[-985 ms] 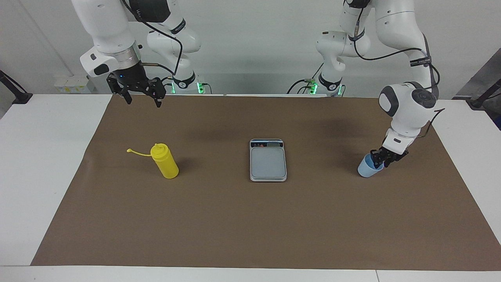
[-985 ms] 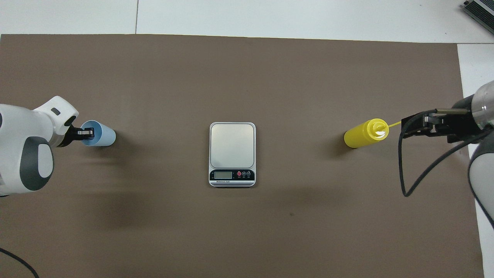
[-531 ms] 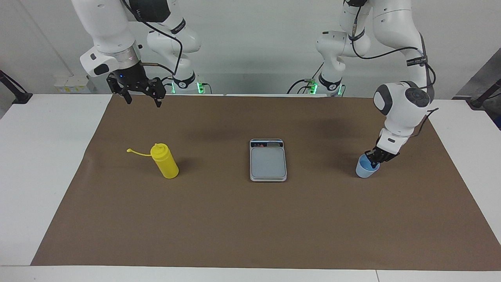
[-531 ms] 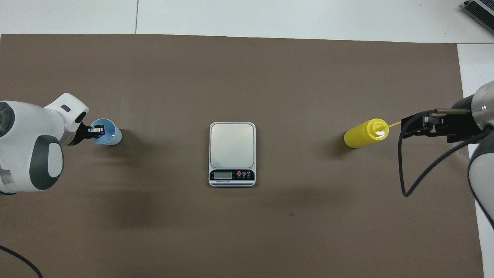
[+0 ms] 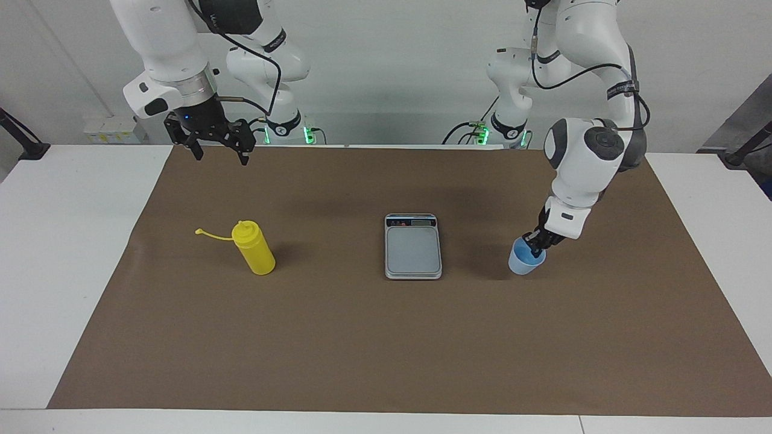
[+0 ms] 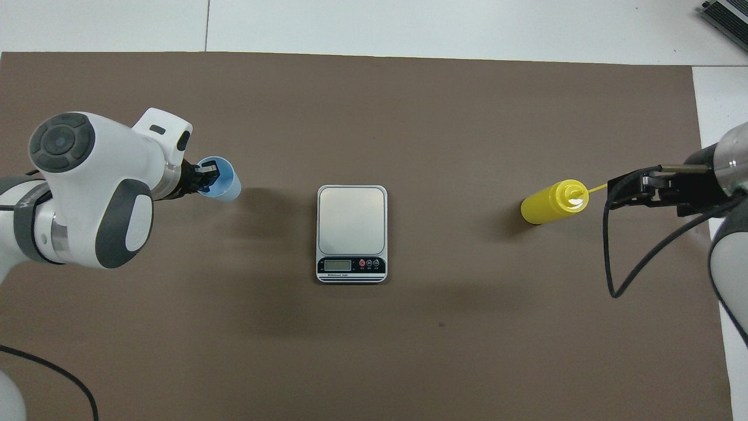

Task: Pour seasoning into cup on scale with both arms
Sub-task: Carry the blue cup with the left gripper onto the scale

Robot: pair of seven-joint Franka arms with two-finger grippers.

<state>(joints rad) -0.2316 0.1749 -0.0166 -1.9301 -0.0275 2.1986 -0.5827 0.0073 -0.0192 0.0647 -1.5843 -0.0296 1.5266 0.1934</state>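
Cup (image 5: 526,261) is pinched by its rim in the left gripper (image 5: 536,244), between its starting end and the scale (image 5: 413,247). A rim grip may slip or tilt the cup. Its interior appears empty. Right gripper (image 5: 220,150) waits with fingers spread, above the seasoning (image 5: 254,247).

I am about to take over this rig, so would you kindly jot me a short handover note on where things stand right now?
Left gripper: shut on the rim of the blue cup, which is lifted just off the brown mat, between the left arm's end and the scale.
Right gripper: open, waiting up in the air, holding nothing.
Yellow bottle: upright on the mat toward the right arm's end, cap strap hanging loose, untouched.
Done: cup gripped.
Left: set the cup on the scale, pick up the bottle, pour.
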